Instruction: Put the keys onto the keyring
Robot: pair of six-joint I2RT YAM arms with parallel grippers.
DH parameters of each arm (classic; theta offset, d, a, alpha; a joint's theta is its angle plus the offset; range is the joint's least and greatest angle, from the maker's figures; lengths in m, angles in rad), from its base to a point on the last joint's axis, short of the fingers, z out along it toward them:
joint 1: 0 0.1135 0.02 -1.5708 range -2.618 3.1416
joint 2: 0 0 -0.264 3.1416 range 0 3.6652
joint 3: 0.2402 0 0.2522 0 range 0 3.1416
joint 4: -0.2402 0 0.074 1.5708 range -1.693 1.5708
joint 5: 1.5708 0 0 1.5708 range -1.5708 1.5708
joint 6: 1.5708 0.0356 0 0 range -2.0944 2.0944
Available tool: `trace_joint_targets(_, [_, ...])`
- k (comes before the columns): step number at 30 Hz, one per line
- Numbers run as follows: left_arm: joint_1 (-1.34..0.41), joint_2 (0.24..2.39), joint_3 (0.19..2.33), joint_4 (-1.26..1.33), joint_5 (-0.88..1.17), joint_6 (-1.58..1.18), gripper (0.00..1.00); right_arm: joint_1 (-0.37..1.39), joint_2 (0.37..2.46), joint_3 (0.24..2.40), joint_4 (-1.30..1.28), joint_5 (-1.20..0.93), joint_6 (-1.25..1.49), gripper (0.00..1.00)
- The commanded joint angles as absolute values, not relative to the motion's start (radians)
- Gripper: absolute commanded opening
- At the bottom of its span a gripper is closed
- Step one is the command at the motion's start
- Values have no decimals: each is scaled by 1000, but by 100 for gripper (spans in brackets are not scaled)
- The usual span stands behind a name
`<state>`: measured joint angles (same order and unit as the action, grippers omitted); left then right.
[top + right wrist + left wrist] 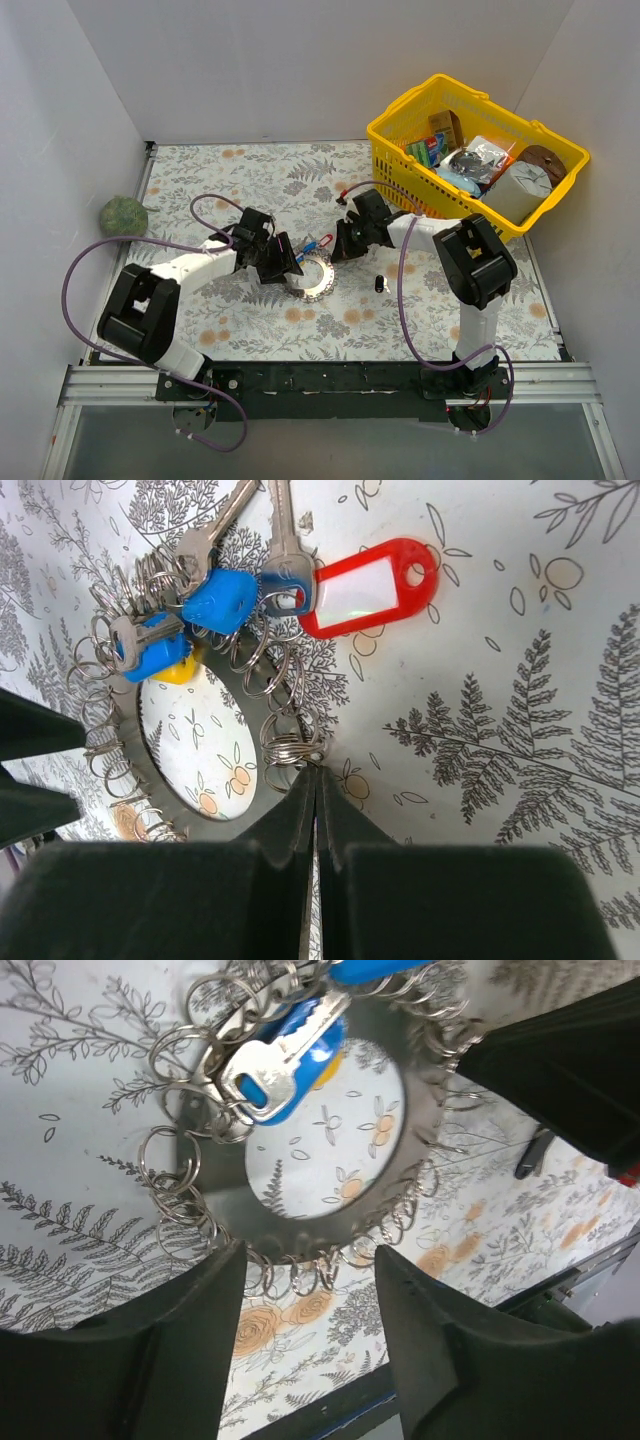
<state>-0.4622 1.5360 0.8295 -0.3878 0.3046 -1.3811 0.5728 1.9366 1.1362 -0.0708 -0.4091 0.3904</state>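
The keyring point(310, 278) is a flat silvery disc with a hole and many small wire rings round its rim; it lies mid-table. Blue-headed keys point(220, 600) and a red tag point(365, 585) hang at its far rim. A blue-headed key point(275, 1070) also shows in the left wrist view on the keyring point(300, 1225). My left gripper point(310, 1260) is open, its fingertips at either side of the ring's near rim. My right gripper point(315, 772) is shut, its tips pinching small rings on the keyring's rim point(290, 745). A small dark key point(380, 284) lies apart on the cloth.
A yellow basket point(400, 140) full of items stands at the back right, close behind the right arm. A green ball point(122, 214) sits by the left wall. The table's front edge point(560, 1280) runs just beyond the ring in the left wrist view.
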Motion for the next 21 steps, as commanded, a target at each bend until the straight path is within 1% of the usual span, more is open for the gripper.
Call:
trace_joint_targets(1, [-462,1434,874,-374,255,-1379,56,577,1878,1181,-123,-354,359,4])
trace_joint_targets(4, [-462,1427,911,-370,232,-1364,61,577,1844,1192,-152,-322,342,4])
trace_joint_targets(9, [-460,1473,962,-379,236,-1339,61,569,1793,1192,-192,-278,313,4])
trace_joint_targets(13, [-460,1497,963,-377,236,-1330,61,568,1772,1166,-201,-268,296,4])
trace_joint_targets(16, [-460,1511,963,-383,229,-1330,61,566,1781,1147,-192,-265,296,4])
trace_joint_targets(21, [-456,1523,973,-417,186,-1325,61,568,1835,1138,-146,-322,310,4])
